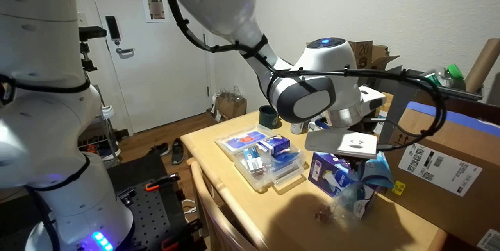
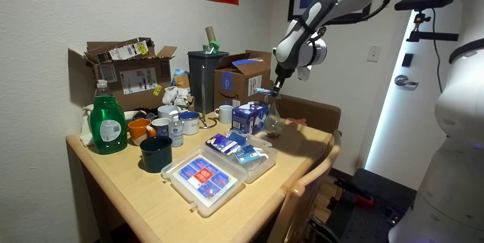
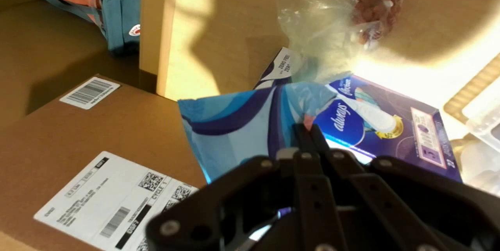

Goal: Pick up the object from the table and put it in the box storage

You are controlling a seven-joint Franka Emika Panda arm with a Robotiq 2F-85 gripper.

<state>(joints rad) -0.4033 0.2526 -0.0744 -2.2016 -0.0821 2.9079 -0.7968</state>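
Observation:
The light-blue packet [image 3: 234, 126], the object, hangs above the table beside the printed carton. My gripper [image 3: 306, 128] is shut on it, its two fingertips pressed together at the packet's edge. An exterior view shows the packet [image 1: 379, 171] below the wrist, where the camera housing hides most of the fingers. In an exterior view the gripper [image 2: 276, 91] and the packet [image 2: 263, 91] are higher than the carton's top. The box storage, a clear plastic tray [image 2: 261, 171], lies on the table with its lid open and blue and white packs inside; its corner [image 3: 484, 126] enters the wrist view.
A blue-and-purple carton [image 3: 390, 126] stands just under the gripper. A clear bag with reddish contents [image 3: 379, 8] lies near it; whether it touches the packet I cannot tell. A big cardboard box [image 1: 449, 165] is close by. Several mugs and a green bottle [image 2: 107, 122] stand farther along.

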